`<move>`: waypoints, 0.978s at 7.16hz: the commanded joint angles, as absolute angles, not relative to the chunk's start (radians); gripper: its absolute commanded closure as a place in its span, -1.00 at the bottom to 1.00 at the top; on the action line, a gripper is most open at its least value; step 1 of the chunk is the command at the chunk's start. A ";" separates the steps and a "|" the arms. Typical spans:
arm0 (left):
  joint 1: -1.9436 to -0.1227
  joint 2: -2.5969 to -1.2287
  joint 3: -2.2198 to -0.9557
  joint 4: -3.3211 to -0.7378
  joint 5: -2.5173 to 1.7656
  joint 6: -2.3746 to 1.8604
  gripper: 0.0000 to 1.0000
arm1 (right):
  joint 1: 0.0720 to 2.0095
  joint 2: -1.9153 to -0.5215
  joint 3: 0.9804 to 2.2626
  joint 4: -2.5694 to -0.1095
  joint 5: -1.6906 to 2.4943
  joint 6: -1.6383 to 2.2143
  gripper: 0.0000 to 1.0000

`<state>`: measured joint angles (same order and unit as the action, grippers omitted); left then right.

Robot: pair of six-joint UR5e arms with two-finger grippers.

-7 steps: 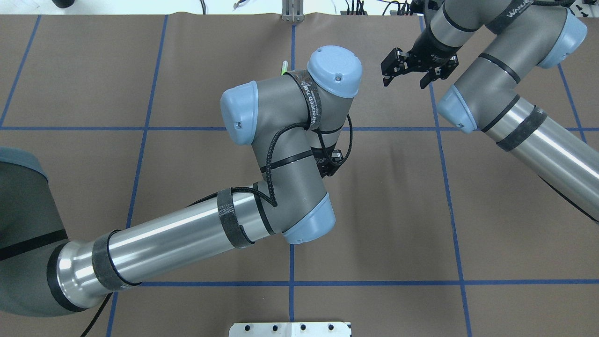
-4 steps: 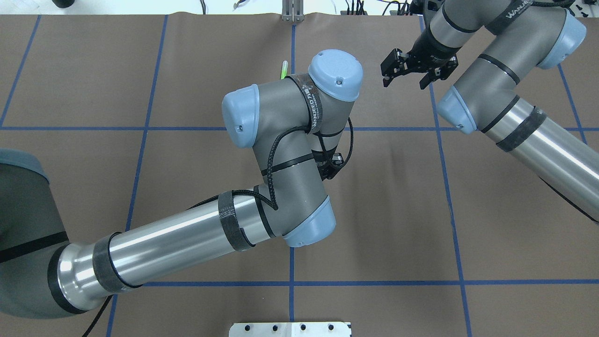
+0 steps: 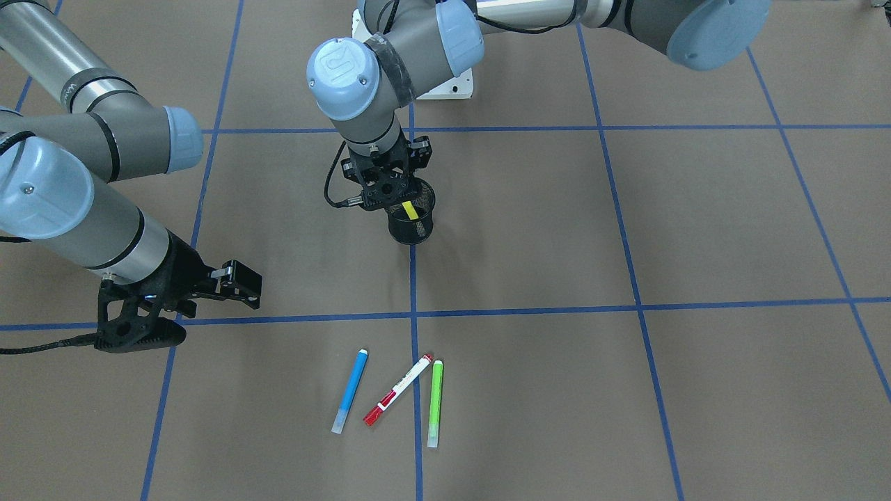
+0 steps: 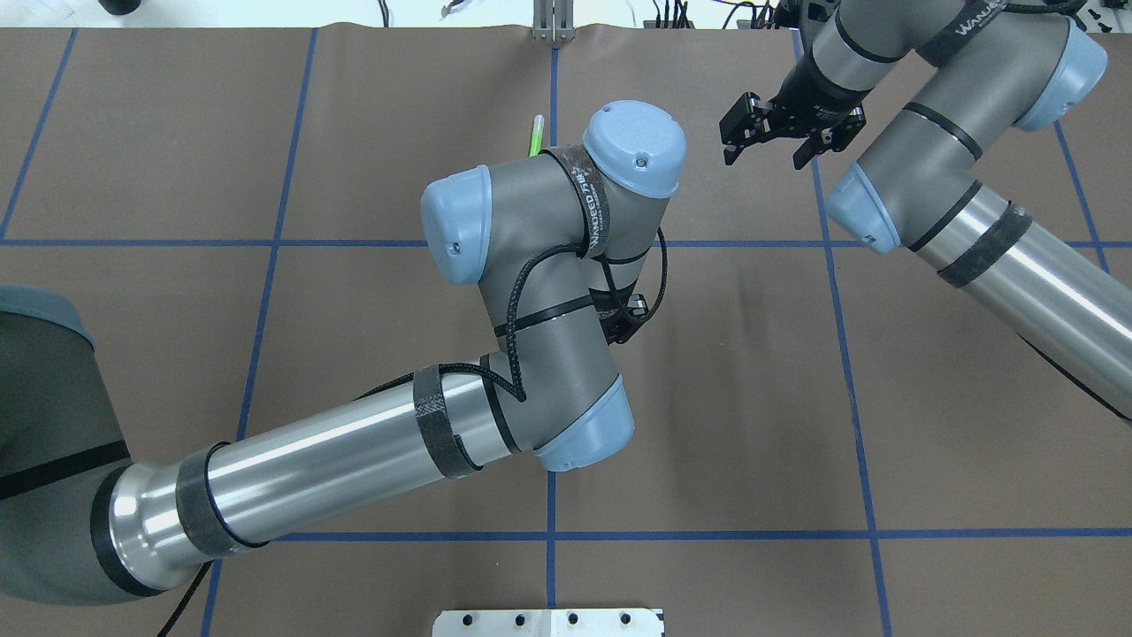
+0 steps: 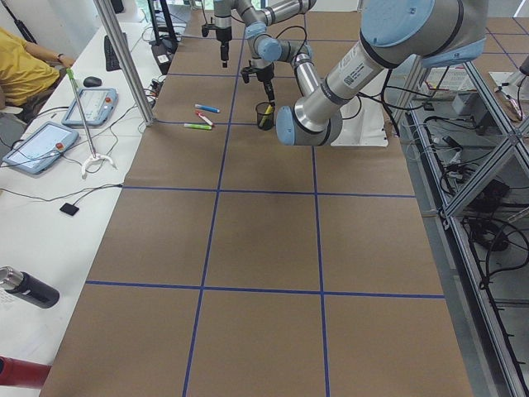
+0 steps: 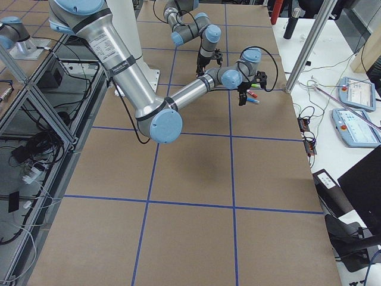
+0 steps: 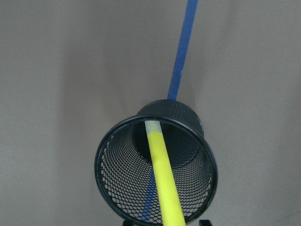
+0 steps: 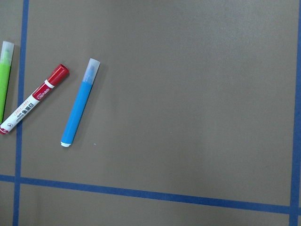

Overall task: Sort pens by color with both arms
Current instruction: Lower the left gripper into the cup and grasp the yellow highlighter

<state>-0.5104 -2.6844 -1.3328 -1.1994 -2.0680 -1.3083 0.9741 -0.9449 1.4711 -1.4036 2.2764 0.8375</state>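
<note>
The yellow pen [image 7: 162,169] leans inside the black mesh cup [image 7: 108,155], its upper end between my left fingers. My left gripper [image 3: 387,186] hangs right over the cup [image 3: 412,226], jaws apart and clear of the pen [image 3: 411,209]. The blue pen [image 3: 350,390], the white pen with red cap [image 3: 397,390] and the green pen [image 3: 435,403] lie side by side on the brown table beyond the cup. My right gripper [image 4: 767,156] is open and empty, hovering beside them; its wrist view shows the blue pen [image 8: 80,108], the red-capped pen [image 8: 33,99] and the green pen [image 8: 4,80].
Blue tape lines [image 3: 626,306] divide the brown table cover into squares. The white bolted pedestal [image 4: 548,622] sits at the robot's edge. Tablets and cables [image 5: 83,107] lie on the white side bench, where a person sits.
My left wrist has drifted slightly back toward the robot's base over the cup, uncovering a little more of the green pen's tip. The right arm has barely moved.
</note>
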 commanded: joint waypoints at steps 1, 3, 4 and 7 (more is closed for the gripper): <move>-0.508 -2.683 -1.331 -1.201 -2.068 -1.305 -0.04 | 0.973 -0.945 1.471 -1.404 2.276 0.838 -0.98; -0.496 -2.675 -1.330 -1.203 -2.068 -1.305 0.11 | 0.973 -0.945 1.471 -1.404 2.276 0.838 -0.98; -0.495 -2.675 -1.330 -1.203 -2.068 -1.305 0.25 | 0.973 -0.945 1.471 -1.404 2.276 0.838 -0.98; -0.497 -2.678 -1.336 -1.200 -2.069 -1.305 0.57 | 0.973 -0.945 1.473 -1.404 2.276 0.838 -0.98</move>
